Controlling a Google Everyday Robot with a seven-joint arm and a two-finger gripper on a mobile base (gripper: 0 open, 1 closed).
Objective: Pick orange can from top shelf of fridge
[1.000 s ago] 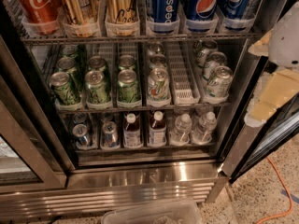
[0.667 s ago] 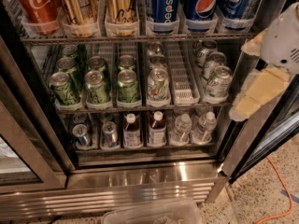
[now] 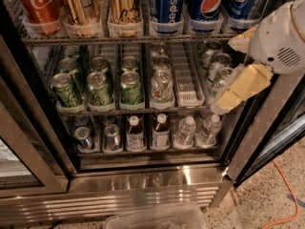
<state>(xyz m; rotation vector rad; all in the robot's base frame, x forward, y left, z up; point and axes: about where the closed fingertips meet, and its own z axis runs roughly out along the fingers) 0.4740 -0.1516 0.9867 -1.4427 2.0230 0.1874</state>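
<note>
Just now the gripper (image 3: 225,73) has moved to the left: a second ago it was at the right border of the camera view, and now it stands before the right lane of the middle rack, inside the open fridge (image 3: 143,194). Its two cream fingers (image 3: 240,87) are spread apart and hold nothing. For the task this means, in my judgement, that the approach has started but the reach is not finished. The orange can (image 3: 124,4) is still in its place, upright in the third lane from the left on the top shelf (image 3: 143,39). That is higher than the gripper and well apart from it to the left.

On the top shelf I count six cans in front: one red Coca-Cola can (image 3: 38,4), one gold can with pale panel (image 3: 81,6), the one orange can, and three blue Pepsi cans (image 3: 167,6). On the middle rack I count seven green cans (image 3: 97,87) in three lanes, three paler cans (image 3: 162,85) in the next lane, one empty tray (image 3: 186,75), and three cans partly hidden by the gripper. The bottom rack shows two small cans (image 3: 112,137) and four bottles (image 3: 135,132).
</note>
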